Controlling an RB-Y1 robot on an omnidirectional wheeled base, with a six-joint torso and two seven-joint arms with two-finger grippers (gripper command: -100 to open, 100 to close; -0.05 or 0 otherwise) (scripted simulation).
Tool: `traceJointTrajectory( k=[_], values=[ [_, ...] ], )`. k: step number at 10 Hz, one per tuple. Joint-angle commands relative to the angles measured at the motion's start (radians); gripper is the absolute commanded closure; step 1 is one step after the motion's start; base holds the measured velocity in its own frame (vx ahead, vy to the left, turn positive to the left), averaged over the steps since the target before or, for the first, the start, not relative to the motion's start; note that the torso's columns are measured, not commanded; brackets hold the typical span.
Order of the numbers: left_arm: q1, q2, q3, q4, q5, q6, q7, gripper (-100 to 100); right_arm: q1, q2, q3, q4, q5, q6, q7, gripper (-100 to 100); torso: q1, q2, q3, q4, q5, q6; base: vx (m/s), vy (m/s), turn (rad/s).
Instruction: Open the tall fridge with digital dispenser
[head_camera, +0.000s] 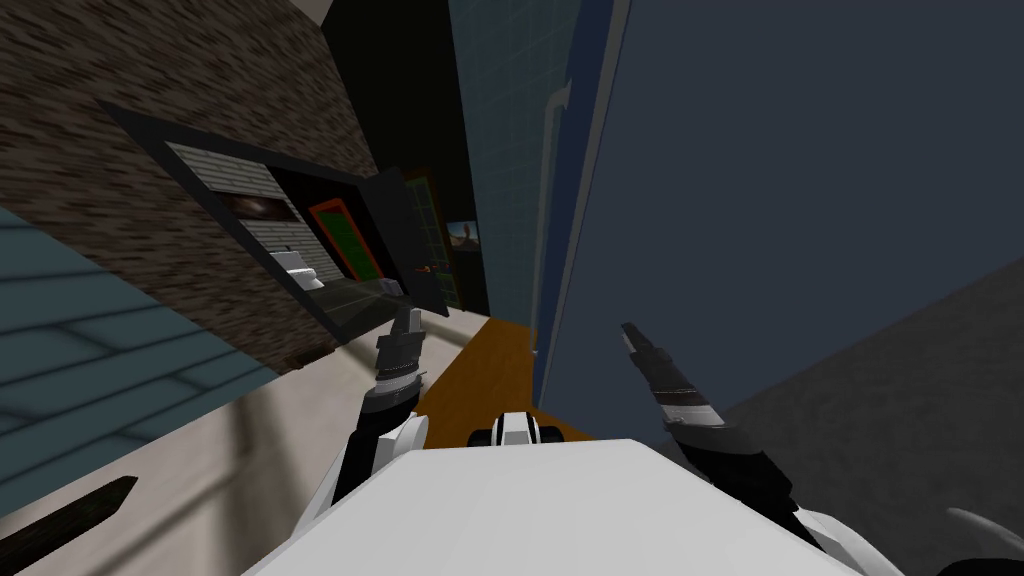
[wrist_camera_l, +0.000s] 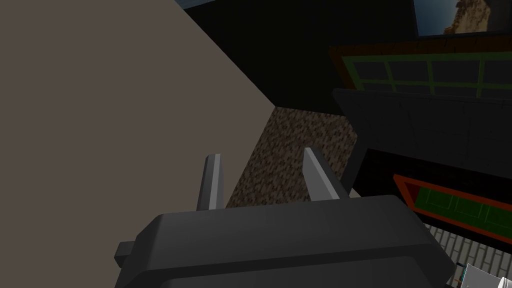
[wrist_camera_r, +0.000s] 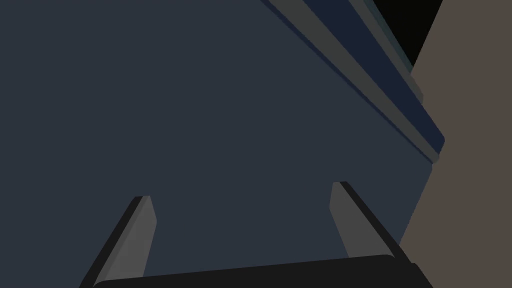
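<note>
The fridge is a tall, dark blue-grey slab; its flat door (head_camera: 780, 200) stands close on my right in the head view. A thin grey handle bar (head_camera: 550, 130) runs along the door's left edge. My right gripper (head_camera: 628, 330) is raised in front of the door's lower part, right of the handle. In the right wrist view its fingers (wrist_camera_r: 241, 190) stand wide open and empty, facing the door face (wrist_camera_r: 200, 100), with the grey and blue edge strips (wrist_camera_r: 350, 65) beyond them. My left gripper (head_camera: 408, 318) is held left of the fridge, open (wrist_camera_l: 260, 152), with nothing between its fingers.
A dark brick wall (head_camera: 200, 120) with a dark-framed opening (head_camera: 290, 240) runs on the left. A dark door leaf (head_camera: 415, 250) stands ahead. An orange-brown floor strip (head_camera: 480, 370) lies between me and the fridge's foot, with pale floor (head_camera: 200, 450) to its left.
</note>
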Motion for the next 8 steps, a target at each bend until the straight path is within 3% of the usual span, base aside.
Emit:
traceJointTrajectory(
  k=[1,3,4,5,6,7,8],
  values=[
    [0.000,0.000,0.000,0.000,0.000,0.000,0.000,0,0.069,-0.010,-0.059,-0.008,0.057,0.042,-0.041,-100,0.003,-0.001,0.000,0.000,0.001,0.000,0.051,0.128,0.006],
    [0.000,0.000,0.000,0.000,0.000,0.000,0.000,0,0.142,-0.015,-0.134,-0.011,0.121,0.090,-0.090,-100,0.000,0.001,0.001,0.000,0.000,0.000,0.061,0.143,0.040],
    [0.000,0.000,0.000,0.000,0.000,0.000,0.000,0,0.167,-0.015,-0.139,-0.011,0.137,0.090,-0.090,-100,0.001,-0.001,0.000,0.000,0.000,0.000,0.072,0.116,0.012],
    [0.000,0.000,0.000,0.000,0.000,0.000,0.000,0,0.208,-0.017,-0.180,-0.012,0.171,0.116,-0.114,-100,-0.002,-0.001,0.000,0.000,0.000,0.000,0.062,0.113,0.052],
    [0.000,0.000,0.000,0.000,0.000,0.000,0.000,0,0.217,-0.017,-0.180,-0.012,0.179,0.116,-0.114,-100,-0.002,0.000,0.000,0.000,0.000,0.000,0.049,0.084,0.014],
    [0.000,0.000,0.000,0.000,0.000,0.000,0.000,0,0.252,-0.018,-0.222,-0.012,0.220,0.142,-0.139,-100,-0.003,0.001,0.001,0.000,-0.001,0.000,0.062,0.104,0.050],
    [0.000,0.000,0.000,0.000,0.000,0.000,0.000,0,0.267,-0.018,-0.222,-0.012,0.221,0.142,-0.139,-100,0.000,0.000,0.000,0.000,0.000,0.000,0.055,0.095,0.018]
  ],
)
